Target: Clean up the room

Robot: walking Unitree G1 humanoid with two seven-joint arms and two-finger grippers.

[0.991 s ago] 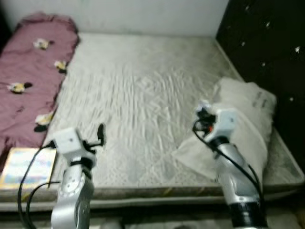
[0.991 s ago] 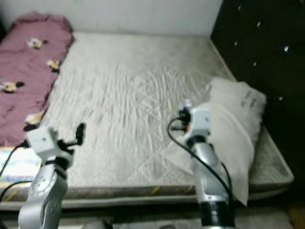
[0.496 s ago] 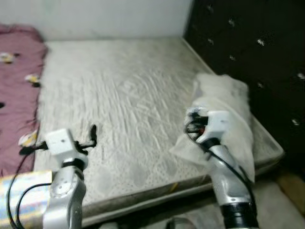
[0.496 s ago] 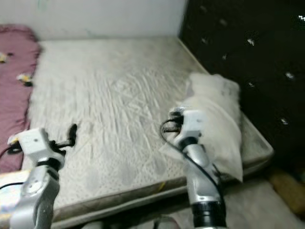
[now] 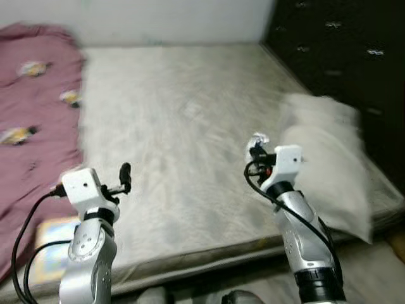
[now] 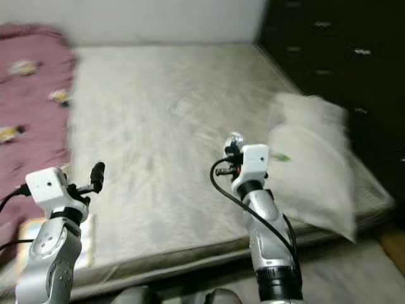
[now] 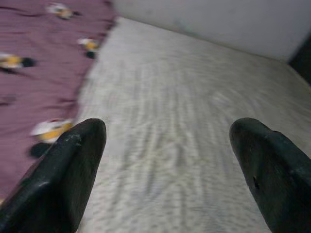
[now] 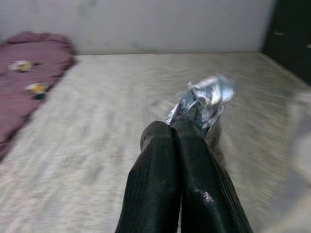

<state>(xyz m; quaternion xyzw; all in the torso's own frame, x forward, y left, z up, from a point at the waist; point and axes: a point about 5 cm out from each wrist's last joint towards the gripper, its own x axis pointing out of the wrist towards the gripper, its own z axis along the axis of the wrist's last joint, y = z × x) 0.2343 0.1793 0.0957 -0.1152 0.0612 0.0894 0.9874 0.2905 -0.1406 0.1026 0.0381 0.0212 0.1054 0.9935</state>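
Right wrist view shows the right end effector point(image 8: 181, 131) with its two black fingers point(image 8: 155, 165) pressed together, pinching a crumpled silvery wrapper point(image 8: 204, 99) that sticks out past the fingertips. From the head camera, that end effector point(image 5: 255, 150) is raised over the mattress point(image 5: 183, 126) near its front edge, with the wrapper point(image 5: 258, 137) at its tip. Just beside it, toward the mattress's right edge, lies a white pillow point(image 5: 326, 155), blurred, with one corner hanging past the front edge. The left end effector point(image 7: 165, 160) is spread wide, its fingers point(image 7: 73, 170) well apart and holding nothing; it hovers above the front left part of the mattress point(image 7: 194, 121). A maroon blanket point(image 5: 35, 107) with small yellow and black figures lies along the mattress's left side. A colourful flat book-like item point(image 5: 54, 244), blurred, sits at the front left corner, near the left arm. A dark tufted headboard point(image 5: 342, 57) stands along the right edge.
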